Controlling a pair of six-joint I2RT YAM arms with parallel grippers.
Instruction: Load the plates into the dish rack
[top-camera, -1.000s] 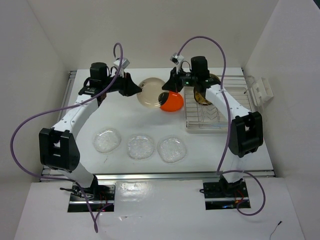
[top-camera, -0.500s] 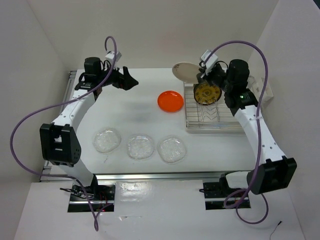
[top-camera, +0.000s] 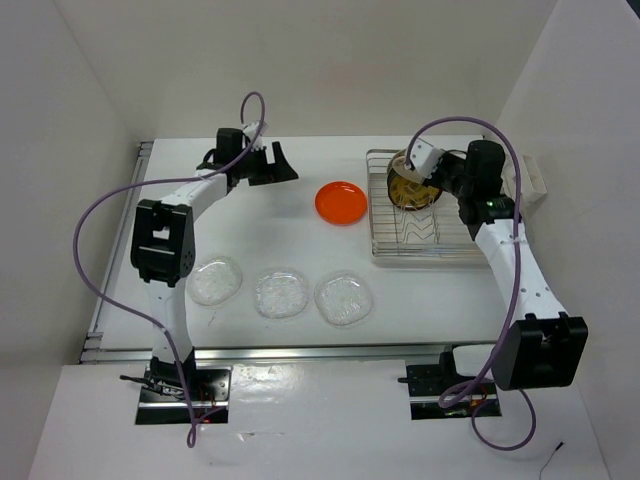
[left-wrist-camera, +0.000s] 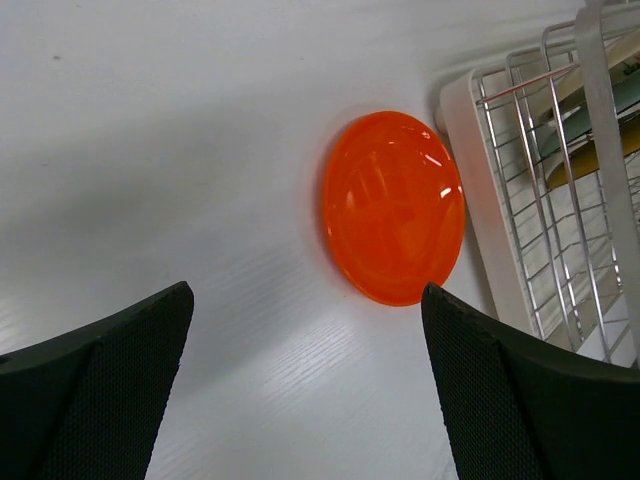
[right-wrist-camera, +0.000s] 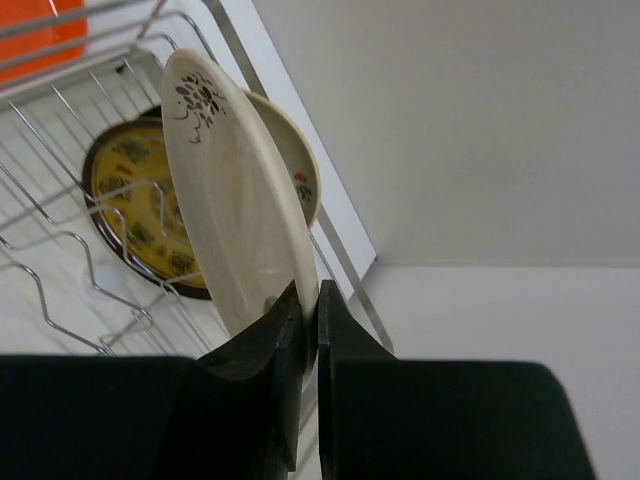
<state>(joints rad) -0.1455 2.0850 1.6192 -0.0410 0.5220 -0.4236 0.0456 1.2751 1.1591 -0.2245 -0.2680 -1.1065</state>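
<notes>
Right gripper (right-wrist-camera: 308, 300) pinches the cream plate (right-wrist-camera: 235, 210) upright on edge at the dish rack (top-camera: 440, 247); left gripper (left-wrist-camera: 305, 300) spread; three glass plates (top-camera: 281, 294) flat.

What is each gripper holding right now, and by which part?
The right gripper pinches the cream plate by its rim, at the dish rack. The left gripper is open, holding nothing.

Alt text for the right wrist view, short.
The right gripper pinches the rim of a cream plate with a dark pattern, held on edge at the dish rack. A brown-and-gold plate stands in the rack behind it.
</notes>
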